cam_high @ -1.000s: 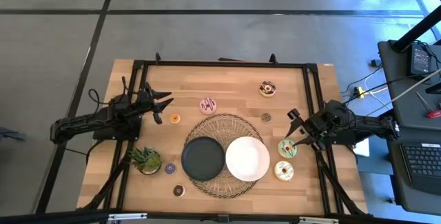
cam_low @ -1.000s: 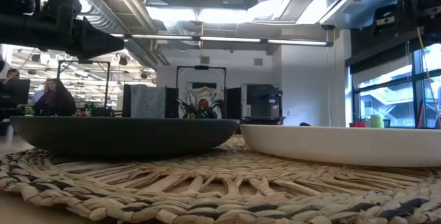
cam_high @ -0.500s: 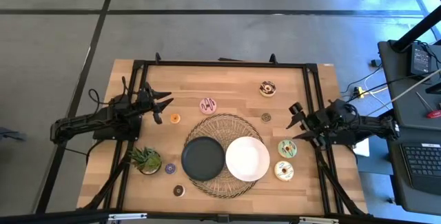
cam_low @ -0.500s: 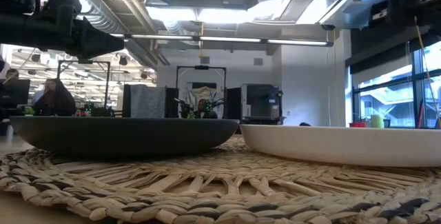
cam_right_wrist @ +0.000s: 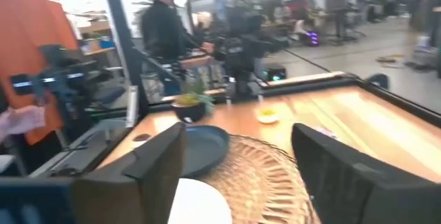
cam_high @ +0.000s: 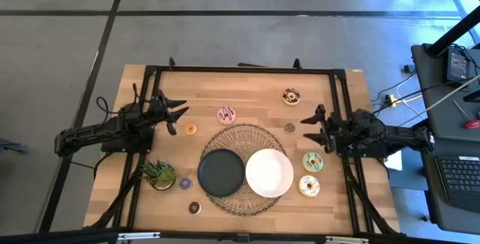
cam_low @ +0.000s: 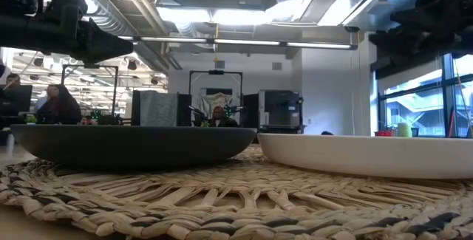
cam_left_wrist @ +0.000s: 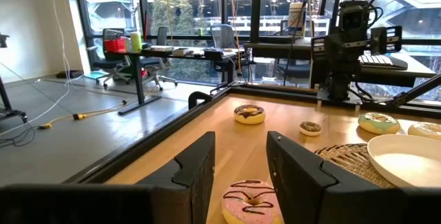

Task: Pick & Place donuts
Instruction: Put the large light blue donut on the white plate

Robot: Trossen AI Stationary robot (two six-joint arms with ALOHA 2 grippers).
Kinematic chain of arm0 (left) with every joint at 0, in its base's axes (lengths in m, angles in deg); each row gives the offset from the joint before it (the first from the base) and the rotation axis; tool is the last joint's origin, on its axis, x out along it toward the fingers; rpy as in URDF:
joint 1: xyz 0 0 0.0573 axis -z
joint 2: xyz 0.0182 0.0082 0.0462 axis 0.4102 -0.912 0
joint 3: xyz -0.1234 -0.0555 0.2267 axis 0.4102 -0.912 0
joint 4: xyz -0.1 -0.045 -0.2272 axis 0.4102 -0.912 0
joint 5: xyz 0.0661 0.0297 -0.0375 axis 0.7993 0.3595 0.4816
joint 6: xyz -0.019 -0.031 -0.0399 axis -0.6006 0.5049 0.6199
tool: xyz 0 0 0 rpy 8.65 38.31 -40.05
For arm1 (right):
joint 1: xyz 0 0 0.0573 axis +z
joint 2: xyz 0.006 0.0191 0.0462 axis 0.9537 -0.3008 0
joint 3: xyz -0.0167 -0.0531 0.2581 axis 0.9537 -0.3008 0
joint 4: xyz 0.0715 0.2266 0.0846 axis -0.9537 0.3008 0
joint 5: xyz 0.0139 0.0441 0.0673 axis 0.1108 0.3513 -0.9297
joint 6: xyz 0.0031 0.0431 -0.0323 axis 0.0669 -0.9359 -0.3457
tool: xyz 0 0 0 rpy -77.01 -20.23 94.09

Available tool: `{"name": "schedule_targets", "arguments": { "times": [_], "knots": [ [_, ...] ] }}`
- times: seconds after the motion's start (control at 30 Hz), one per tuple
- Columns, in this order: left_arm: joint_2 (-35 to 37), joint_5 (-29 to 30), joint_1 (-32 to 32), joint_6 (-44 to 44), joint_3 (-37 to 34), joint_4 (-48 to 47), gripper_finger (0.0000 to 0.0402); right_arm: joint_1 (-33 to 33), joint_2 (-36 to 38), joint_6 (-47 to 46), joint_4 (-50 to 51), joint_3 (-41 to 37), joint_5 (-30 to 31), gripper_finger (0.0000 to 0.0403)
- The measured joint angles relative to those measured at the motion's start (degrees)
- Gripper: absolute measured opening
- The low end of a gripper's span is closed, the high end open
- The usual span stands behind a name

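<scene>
On the wooden table lie the donuts: pink [cam_high: 226, 114], orange mini [cam_high: 190, 129], chocolate-and-white [cam_high: 291, 96], brown mini [cam_high: 289, 128], green [cam_high: 313, 162], cream [cam_high: 308, 186], purple mini [cam_high: 185, 183] and dark mini [cam_high: 195, 207]. My left gripper [cam_high: 180, 116] hovers open at the table's left, level, just left of the orange mini; the pink donut [cam_left_wrist: 249, 202] lies beyond its fingers. My right gripper [cam_high: 307, 128] is open at the table's right, level, pointing toward the table's left, beside the brown mini and far of the green donut. Nothing sits between its fingers [cam_right_wrist: 145, 172].
A round woven mat [cam_high: 244, 135] in the middle carries a black plate [cam_high: 221, 173] and a white plate [cam_high: 269, 173]. A small potted plant [cam_high: 160, 174] stands near left. A black frame [cam_high: 240, 69] edges the table. People show in the room behind.
My right gripper has swung round, from pointing slantwise at the green donut near the table's near edge to pointing level toward the table's left, and rolled a little. The green donut lies where it was. My left arm has kept still.
</scene>
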Motion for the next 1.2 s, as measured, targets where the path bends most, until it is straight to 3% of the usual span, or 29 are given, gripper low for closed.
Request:
{"name": "schedule_targets", "arguments": {
  "times": [0.2,0.3,0.43,0.6,0.7,0.83,0.93,1.07,1.2],
  "knots": [
    [0.0,0.0,0.0,-0.8,0.0,0.0,0.0127,0.0,0.0,-0.5,-4.3,0.0,3.7,0.0329],
    [0.0,0.0,0.0,-1.6,0.0,0.0,0.0127,0.0,0.0,-7.0,-7.0,1.2,5.5,0.0334],
    [0.0,0.0,0.0,-1.0,0.0,0.0,0.0127,0.0,-2.2,-6.4,-3.6,5.8,5.7,0.0334],
    [0.0,-0.3,0.0,-1.0,0.0,0.0,0.0127,0.0,-10.3,-0.8,-1.0,16.2,5.1,0.0334],
    [0.0,-0.3,0.0,-1.0,0.0,0.0,0.0127,0.0,-17.6,-0.9,8.4,25.1,7.7,0.0334],
    [0.0,-0.4,0.0,1.8,0.0,0.0,0.0127,0.0,-29.1,-8.0,29.9,37.7,14.1,0.0334],
    [0.0,-0.4,0.0,5.1,0.0,-0.1,0.0127,0.5,-38.1,-15.3,45.9,44.6,13.4,0.0334],
    [0.0,-0.4,0.0,7.3,0.0,-0.1,0.0127,3.5,-47.9,-23.9,60.2,49.0,10.4,0.0334],
    [0.0,-0.4,0.0,7.5,0.0,-0.1,0.0127,8.6,-55.3,-32.6,66.2,48.6,10.4,0.0334]
  ]
}}
